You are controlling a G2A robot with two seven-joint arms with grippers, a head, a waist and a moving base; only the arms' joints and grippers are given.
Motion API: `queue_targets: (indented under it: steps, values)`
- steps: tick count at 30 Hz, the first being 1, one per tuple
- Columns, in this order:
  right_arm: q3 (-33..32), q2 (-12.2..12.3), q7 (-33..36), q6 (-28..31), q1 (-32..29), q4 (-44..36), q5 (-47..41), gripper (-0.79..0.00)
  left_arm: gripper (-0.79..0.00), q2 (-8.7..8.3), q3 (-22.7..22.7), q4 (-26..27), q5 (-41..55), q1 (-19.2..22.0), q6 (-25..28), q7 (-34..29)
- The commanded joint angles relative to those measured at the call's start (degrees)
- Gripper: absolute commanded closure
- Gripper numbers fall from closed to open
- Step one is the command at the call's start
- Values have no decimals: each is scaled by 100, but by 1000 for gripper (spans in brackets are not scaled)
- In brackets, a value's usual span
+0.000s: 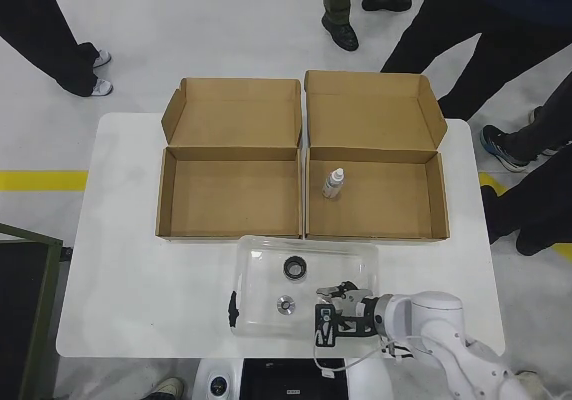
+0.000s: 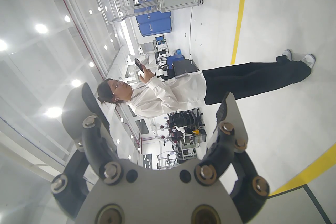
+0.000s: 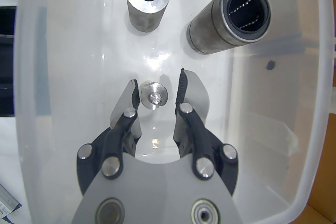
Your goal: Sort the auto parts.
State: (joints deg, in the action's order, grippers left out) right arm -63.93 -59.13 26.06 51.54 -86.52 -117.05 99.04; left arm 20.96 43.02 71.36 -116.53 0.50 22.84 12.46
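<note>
While the right jaws are hanging released low inside the bin [image 3: 39,78], a stud [image 3: 154,99] is standing on the bin floor right between them. It is sitting off-centre in the gap, nearly touching one finger [image 3: 133,93] and leaving clear space to the other, though whether it is touching cannot be told for certain. Its long axis is pointing straight up out of the bin, toward the wrist camera. The jaws are therefore straddling its round flank, and a plain squeeze is looking like all the coming move is asking for. The uneven gap is suggesting the stud may get nudged sideways before both pads are bearing on it. The right arm is plainly the nearer one: the left jaws are gaping wide, holding nothing, and facing out into the room, away from the bin.

The stud is showing as a small bright metal disc with a narrower nub rising from its middle. It is looking smooth and shiny, so it is probably slippery and heavy for its size. Deeper in the bin, beyond the jaw tips, a sleeve [image 3: 147,4] and a bearing [image 3: 231,16] are standing on end, apart from each other, with their bores showing. Both are much bulkier than the stud. Beyond the bin's far wall two boxes [image 1: 231,190] are lying open on the desk [image 1: 126,250], one holding a bottle [image 1: 333,183], and a black part [image 1: 232,308] is lying just outside the bin.
</note>
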Motion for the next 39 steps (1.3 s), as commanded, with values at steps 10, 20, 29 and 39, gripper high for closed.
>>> queue_targets:
  steps: [10, 20, 29, 39]
  values:
    - [-53, 25, 54, 66, 24, -4, -250, 0, -785, 0, 0, 0, 0, 0, 0, 0]
    - [-653, 74, -39, -199, -222, -365, -1473, 0, -785, 0, 0, 0, 0, 0, 0, 0]
    - [-1128, 99, -189, -495, -223, -757, -2759, 0, -785, 0, 0, 0, 0, 0, 0, 0]
    - [-1530, 77, -737, -1135, -85, -393, -4572, 0, -785, 0, 0, 0, 0, 0, 0, 0]
